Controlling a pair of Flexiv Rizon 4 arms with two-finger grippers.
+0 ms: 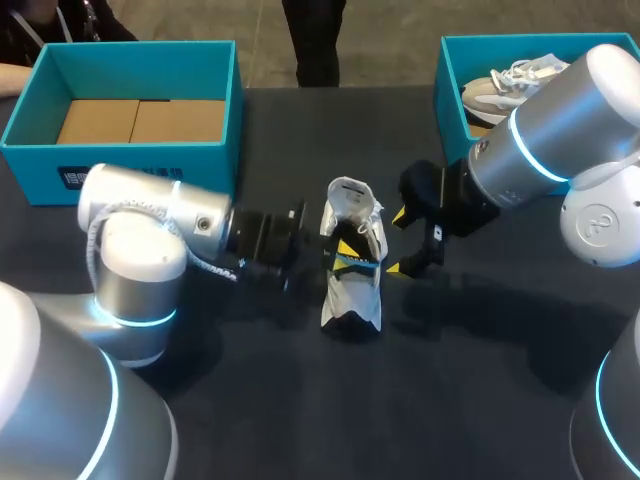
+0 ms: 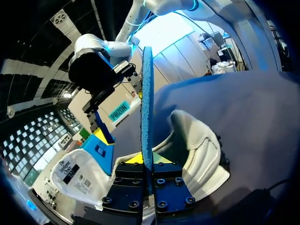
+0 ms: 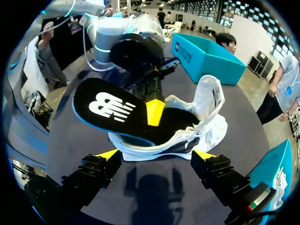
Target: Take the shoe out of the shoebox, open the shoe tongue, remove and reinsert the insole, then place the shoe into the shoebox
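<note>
Centrally, the shoe (image 1: 352,262) stands upright at the desk's (image 1: 300,420) middle. The left hand (image 2: 147,160) pinches the insole (image 3: 112,110), which sits half inside the shoe. The right hand (image 1: 397,242), spread, faces the insole. A shoebox (image 1: 130,155) occupies the far left corner.

A shoe (image 1: 352,265) sits near the middle of the surface (image 1: 480,400), between the two arms. The left hand (image 2: 147,161) comes in from the shoe's left and reaches over its opening, fingers pressed on both sides of the insole (image 3: 112,110), which lies partly in the shoe and juts up out of it. The right hand (image 1: 398,242) is just to the shoe's right, fingers spread apart, not touching it. One shoebox (image 1: 130,150) stands at the far left; another shoebox (image 1: 450,90) at the far right has a second shoe (image 1: 500,85) in it.
</note>
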